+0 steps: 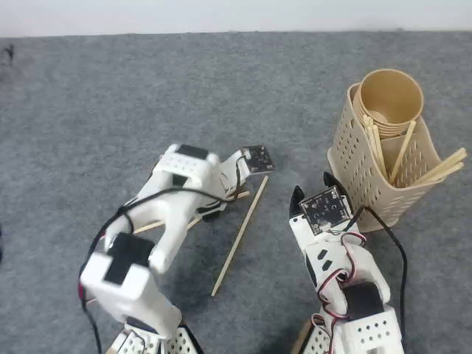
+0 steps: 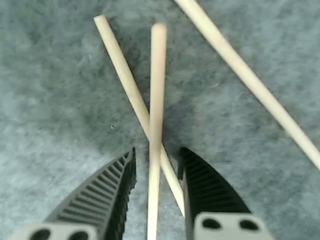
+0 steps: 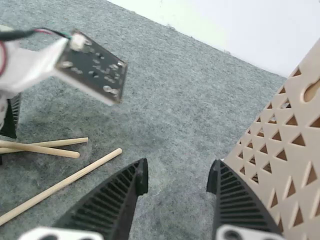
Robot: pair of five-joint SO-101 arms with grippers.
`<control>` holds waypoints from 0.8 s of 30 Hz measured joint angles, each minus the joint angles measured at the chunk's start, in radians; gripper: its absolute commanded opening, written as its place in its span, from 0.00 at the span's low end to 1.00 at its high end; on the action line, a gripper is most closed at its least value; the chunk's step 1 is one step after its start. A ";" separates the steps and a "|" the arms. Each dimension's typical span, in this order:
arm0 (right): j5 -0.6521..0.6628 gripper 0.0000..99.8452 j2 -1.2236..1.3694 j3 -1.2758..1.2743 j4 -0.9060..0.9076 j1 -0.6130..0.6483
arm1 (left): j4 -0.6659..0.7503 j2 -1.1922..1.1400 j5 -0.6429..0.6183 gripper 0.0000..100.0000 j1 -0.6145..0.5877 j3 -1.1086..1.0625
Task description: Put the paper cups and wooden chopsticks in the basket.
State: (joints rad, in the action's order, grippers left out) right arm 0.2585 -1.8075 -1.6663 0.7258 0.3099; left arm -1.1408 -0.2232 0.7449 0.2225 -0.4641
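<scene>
Two wooden chopsticks [image 2: 141, 107] lie crossed on the grey carpet, and their near ends run between the fingers of my open left gripper [image 2: 156, 151]. A third chopstick [image 2: 250, 75] lies apart from them; in the high view it is the long loose chopstick [image 1: 240, 236] between the arms. The beige basket [image 1: 376, 177] stands at the right with stacked paper cups [image 1: 391, 96] and several chopsticks [image 1: 435, 169] inside. My right gripper [image 1: 312, 184] is open with nothing in it, close beside the basket wall [image 3: 285, 150].
The left arm's camera board [image 3: 90, 65] hangs near the right gripper, above the chopsticks on the floor [image 3: 45, 146]. Grey carpet [image 1: 147, 96] stretches to the far side, ending at a white wall [image 1: 221, 15].
</scene>
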 measured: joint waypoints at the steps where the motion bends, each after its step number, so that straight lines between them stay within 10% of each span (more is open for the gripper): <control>1: 0.000 0.21 0.000 0.000 0.000 0.000 | -0.034 -0.029 0.000 0.12 0.000 0.035; 11: 0.000 0.21 0.000 0.000 0.000 0.000 | -0.454 -0.434 -0.005 0.01 0.017 0.562; 24: 0.000 0.21 0.000 0.000 0.000 0.000 | -0.463 -0.319 -0.006 0.01 0.025 0.552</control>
State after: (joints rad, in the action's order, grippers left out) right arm 0.2585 -1.8075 -1.6663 0.7258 0.3099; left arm -1.6042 -0.5424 0.7388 0.2470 0.0882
